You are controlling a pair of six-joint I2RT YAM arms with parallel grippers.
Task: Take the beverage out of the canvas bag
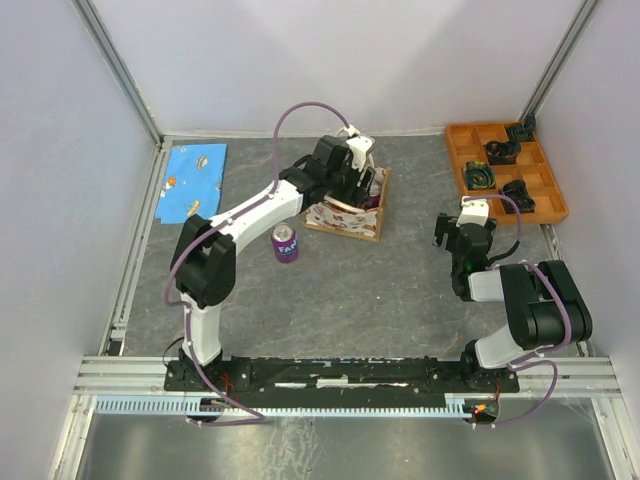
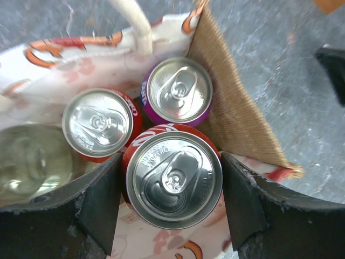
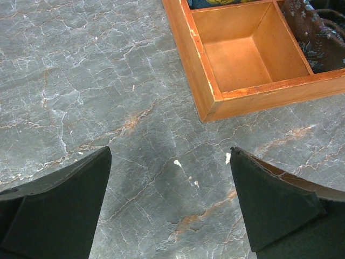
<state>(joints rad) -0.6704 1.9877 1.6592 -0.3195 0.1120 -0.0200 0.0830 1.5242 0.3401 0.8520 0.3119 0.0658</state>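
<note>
The canvas bag [image 1: 345, 215] stands at the back middle of the table; its tan side [image 2: 232, 108] and cream handle [image 2: 135, 21] show in the left wrist view. Inside are a red cola can [image 2: 173, 175], a second red can [image 2: 99, 123], a purple can [image 2: 178, 90] and a pale clear-topped container [image 2: 29, 162]. My left gripper [image 1: 355, 175] is over the bag, and its fingers [image 2: 171, 202] press both sides of the nearest red can, which sits higher than the others. Another purple can [image 1: 285, 243] stands on the table left of the bag. My right gripper [image 1: 450, 235] is open and empty above the bare table [image 3: 170, 199].
An orange compartment tray [image 1: 505, 170] with dark items stands at the back right; its corner [image 3: 188, 48] is just ahead of the right gripper. A blue patterned cloth [image 1: 193, 180] lies at the back left. White walls enclose the table.
</note>
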